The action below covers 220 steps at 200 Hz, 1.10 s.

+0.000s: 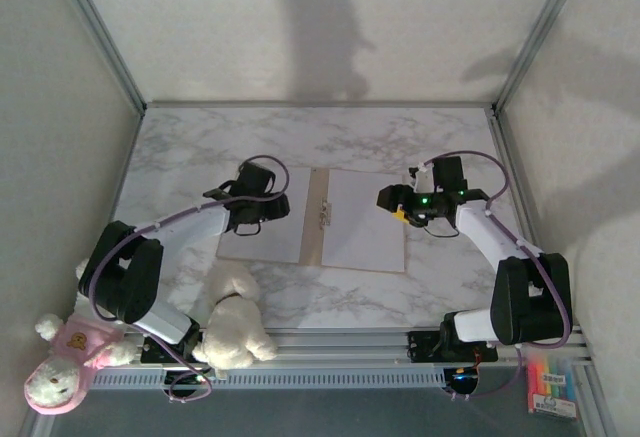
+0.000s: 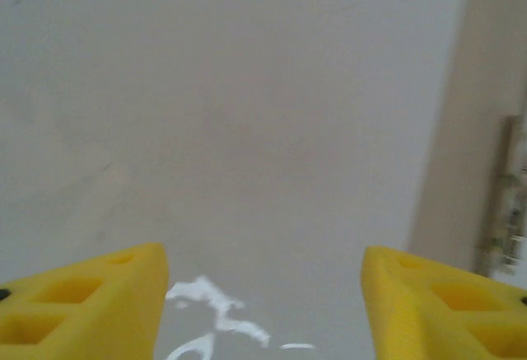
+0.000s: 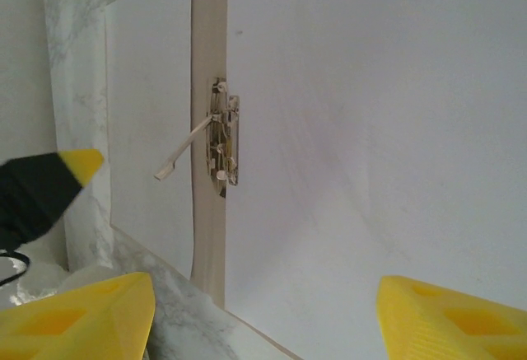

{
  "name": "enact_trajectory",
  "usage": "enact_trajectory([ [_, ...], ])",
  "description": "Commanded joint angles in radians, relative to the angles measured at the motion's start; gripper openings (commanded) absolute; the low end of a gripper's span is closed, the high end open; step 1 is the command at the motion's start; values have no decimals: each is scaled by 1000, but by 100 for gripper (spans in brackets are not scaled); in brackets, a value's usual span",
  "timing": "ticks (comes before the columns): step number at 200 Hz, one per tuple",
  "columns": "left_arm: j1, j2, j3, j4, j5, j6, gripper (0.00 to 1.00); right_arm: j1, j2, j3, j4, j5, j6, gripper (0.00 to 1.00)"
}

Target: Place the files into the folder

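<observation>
The tan folder [image 1: 316, 227] lies open and flat mid-table, its metal clip [image 3: 222, 142] on the spine. White files cover both halves: one sheet [image 1: 265, 242] on the left, another [image 1: 365, 222] on the right. My left gripper [image 1: 268, 207] hovers low over the left sheet's far part. In its wrist view the left gripper [image 2: 263, 294] is open, with white paper [image 2: 247, 129] beneath and the folder spine [image 2: 461, 170] to the right. My right gripper [image 1: 398, 205] sits over the right sheet's outer edge; seen from its wrist, the right gripper [image 3: 265, 310] is open and empty above that sheet [image 3: 370, 129].
A white plush bear [image 1: 232, 317] and a pink-dressed plush [image 1: 65, 362] sit at the near left by the arm base. A pack of coloured items [image 1: 552, 385] lies off the table at near right. Metal frame posts bound the marble table [image 1: 200, 137].
</observation>
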Motion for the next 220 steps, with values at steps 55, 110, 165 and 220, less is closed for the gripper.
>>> enact_trajectory([
  [55,7,-43,-141,35,3,-157,54,10,-30,61,-24,17,40,72],
  [110,-70,3,-177,171,84,-239,51,11,-40,50,-12,29,49,72],
  [165,-180,113,-134,314,97,-353,51,15,-47,52,-25,65,47,72],
  [220,-246,191,-59,374,114,-389,51,78,-30,94,-66,180,69,73],
])
